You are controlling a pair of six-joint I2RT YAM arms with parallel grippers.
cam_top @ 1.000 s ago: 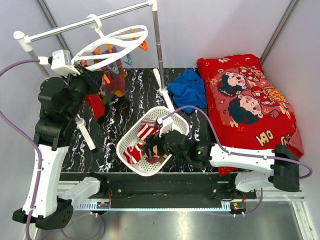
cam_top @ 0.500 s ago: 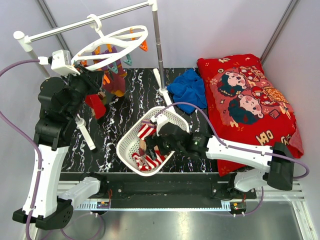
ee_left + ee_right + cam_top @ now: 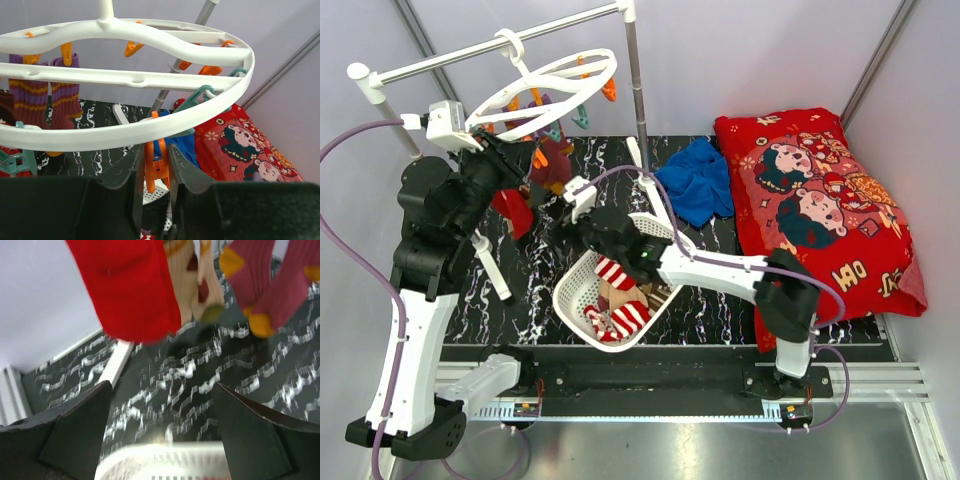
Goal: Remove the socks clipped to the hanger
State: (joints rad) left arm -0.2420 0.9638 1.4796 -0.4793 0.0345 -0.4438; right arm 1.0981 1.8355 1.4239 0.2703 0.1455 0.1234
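Note:
The white hanger ring (image 3: 555,85) hangs from a rail, with orange and teal clips on its rim. My left gripper (image 3: 520,163) is under its rim, jaws shut on an orange clip (image 3: 156,167). Purple striped socks (image 3: 50,100) hang clipped at the left. A red sock (image 3: 510,212) and maroon socks (image 3: 552,168) hang below the ring. My right gripper (image 3: 565,208) is open and empty, just below the red sock (image 3: 130,285), a tan sock (image 3: 192,290) and the yellow-toed maroon socks (image 3: 270,285).
A white perforated basket (image 3: 570,285) on the black marbled table holds several striped socks (image 3: 618,320). The rack's upright pole (image 3: 636,100) and white base stand behind it. A blue cloth (image 3: 698,180) and a red cartoon pillow (image 3: 820,210) lie at the right.
My right arm has lifted out of the basket and swung up and left to under the hanging socks. More striped socks now show in the basket. The left arm has barely moved.

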